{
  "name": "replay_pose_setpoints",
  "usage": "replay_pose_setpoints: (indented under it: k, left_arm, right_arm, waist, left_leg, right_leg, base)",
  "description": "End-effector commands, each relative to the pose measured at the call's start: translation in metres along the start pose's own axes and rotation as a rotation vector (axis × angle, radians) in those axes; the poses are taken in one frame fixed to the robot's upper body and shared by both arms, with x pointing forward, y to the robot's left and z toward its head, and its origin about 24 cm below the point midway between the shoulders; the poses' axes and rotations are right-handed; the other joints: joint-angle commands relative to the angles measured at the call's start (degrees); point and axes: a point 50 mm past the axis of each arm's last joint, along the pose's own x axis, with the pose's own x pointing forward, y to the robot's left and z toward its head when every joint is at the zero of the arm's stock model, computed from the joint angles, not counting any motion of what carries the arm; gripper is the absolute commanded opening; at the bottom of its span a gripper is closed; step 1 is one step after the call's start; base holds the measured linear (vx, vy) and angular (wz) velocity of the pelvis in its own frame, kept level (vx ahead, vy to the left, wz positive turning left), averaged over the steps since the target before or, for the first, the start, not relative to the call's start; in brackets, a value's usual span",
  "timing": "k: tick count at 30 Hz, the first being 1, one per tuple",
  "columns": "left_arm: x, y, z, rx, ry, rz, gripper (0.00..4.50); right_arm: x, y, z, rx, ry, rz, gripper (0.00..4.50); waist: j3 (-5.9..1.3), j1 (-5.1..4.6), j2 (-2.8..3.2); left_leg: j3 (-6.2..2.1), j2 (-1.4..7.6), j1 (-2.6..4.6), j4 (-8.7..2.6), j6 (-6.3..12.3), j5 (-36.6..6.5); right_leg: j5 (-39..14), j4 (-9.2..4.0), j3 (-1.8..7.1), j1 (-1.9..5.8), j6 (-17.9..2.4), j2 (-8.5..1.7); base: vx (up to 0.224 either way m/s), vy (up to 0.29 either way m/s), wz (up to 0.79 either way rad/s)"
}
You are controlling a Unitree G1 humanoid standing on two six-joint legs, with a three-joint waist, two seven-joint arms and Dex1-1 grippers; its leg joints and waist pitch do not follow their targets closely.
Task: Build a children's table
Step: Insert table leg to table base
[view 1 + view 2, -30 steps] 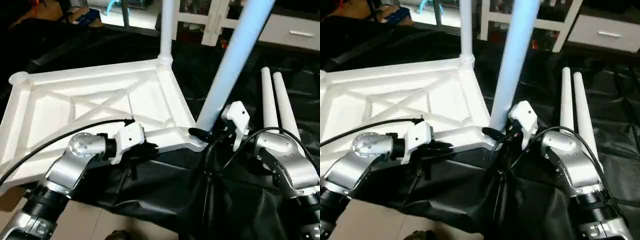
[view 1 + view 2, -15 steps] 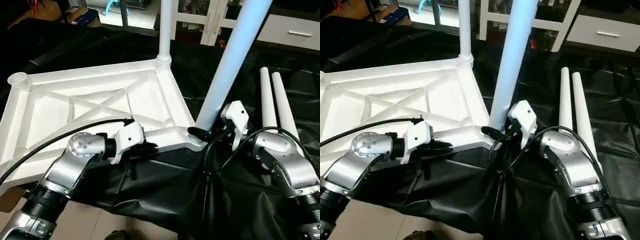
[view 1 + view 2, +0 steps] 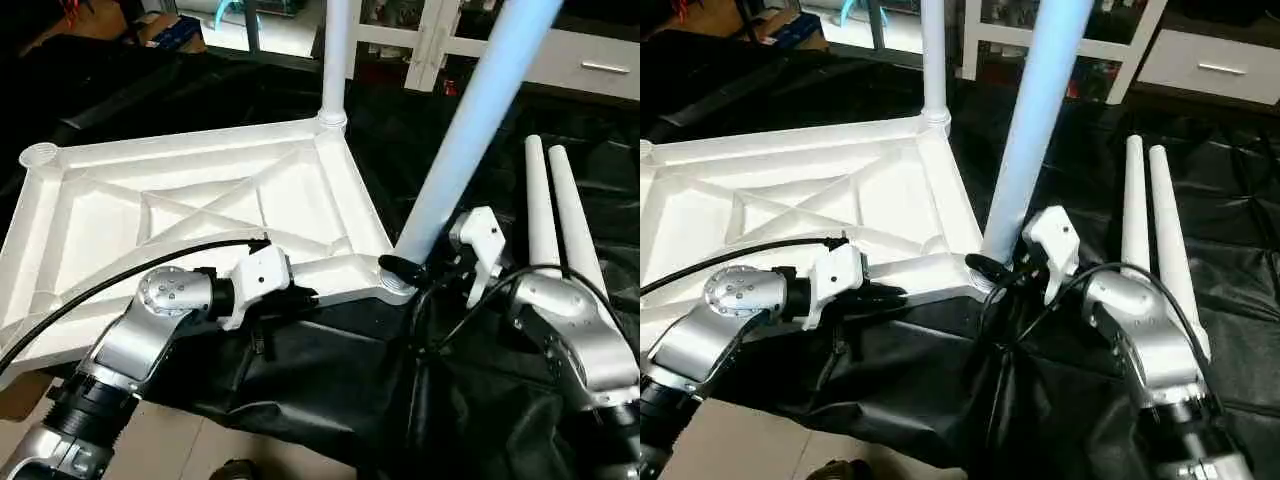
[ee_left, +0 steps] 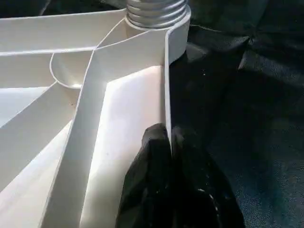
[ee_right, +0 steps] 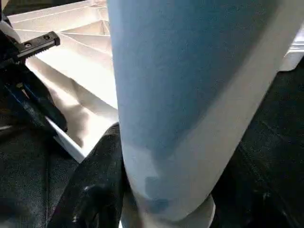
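Your left gripper [image 4: 168,142] is pinched shut on the near rim of the tabletop [image 3: 200,200], which lies upside down on the black-draped table [image 3: 300,370]. A far leg [image 3: 334,60] stands upright. Your right gripper [image 3: 405,270] clasps the tilted near leg [image 3: 470,120] at its socket. Two spare legs [image 3: 555,220] lie right.

The tall white plastic tube leg [image 3: 470,125] leaning from the near corner socket runs off the top edge, as does the upright white tube leg [image 3: 335,55] at the far corner. The white ribbed plastic tabletop [image 3: 150,215] is cut at the left edge. One of the black gripper fingers [image 5: 90,190] around the leaning leg is largely hidden behind it.
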Motion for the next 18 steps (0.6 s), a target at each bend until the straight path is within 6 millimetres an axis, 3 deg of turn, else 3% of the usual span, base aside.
replay_pose_setpoints:
  k: [1, 4, 7, 12, 15, 18]
  left_arm:
    - [0.001, -0.002, 0.005, 0.032, -0.004, -0.001, 0.0]
    - [0.004, -0.004, 0.004, 0.032, 0.013, 0.007, 0.0]
    - [0.013, -0.009, 0.0, 0.005, 0.039, 0.032, 0.0]
    - [0.027, -0.01, -0.003, -0.072, 0.084, 0.119, 0.0]
    - [0.035, -0.01, 0.0, -0.103, 0.084, 0.161, 0.0]
    - [0.056, -0.013, 0.009, -0.16, 0.085, 0.227, 0.0]
  right_arm:
    - [-0.006, 0.006, -0.029, 0.095, 0.097, -0.031, 1.96]
    - [-0.004, 0.007, -0.032, 0.101, 0.095, -0.062, 1.95]
    - [0.002, 0.008, -0.039, 0.129, 0.097, -0.16, 1.95]
    - [0.012, 0.005, -0.052, 0.137, 0.156, -0.315, 1.95]
    - [0.017, 0.004, -0.057, 0.14, 0.185, -0.368, 1.95]
    - [0.028, 0.006, -0.068, 0.128, 0.236, -0.46, 1.95]
  waist:
    - [-2.98, 0.23, 0.47]
    - [-2.88, 0.35, 0.73]
    - [-2.61, 0.37, 0.65]
    - [-2.32, 0.16, 0.54]
    - [-2.19, 0.09, 0.48]
    - [-2.04, -0.25, 0.37]
  left_leg:
    - [-0.08, 0.97, 0.21, -3.24, 4.68, -9.58]
    - [-0.13, 1.03, 0.28, -3.39, 4.0, -10.59]
    - [-0.19, 1.02, 0.3, -3.62, 2.61, -13.1]
    - [-0.47, 0.9, 0.34, -4.04, 0.57, -16.82]
    - [-0.56, 0.72, 0.34, -4.05, 0.27, -18.03]
    - [-0.74, 0.61, 0.39, -4.14, 0.19, -20.09]
  right_leg:
    - [-8.0, -2.45, 1.98, 3.42, -14.87, -2.17]
    - [-9.03, -2.63, 1.97, 3.33, -14.54, -2.21]
    - [-13.36, -3.09, 1.97, 3.18, -13.31, -2.28]
    - [-21.34, -3.96, 2.02, 2.73, -9.92, -2.36]
    - [-24.66, -4.41, 1.96, 2.44, -8.42, -2.34]
    - [-29.61, -5.1, 1.77, 2.06, -6.29, -2.38]
  base:
    - [0.0, 0.0, 0.0]
    - [0.0, 0.0, 0.0]
    - [0.0, 0.0, 0.0]
    - [0.0, 0.0, 0.0]
    - [0.0, 0.0, 0.0]
    - [0.0, 0.0, 0.0]
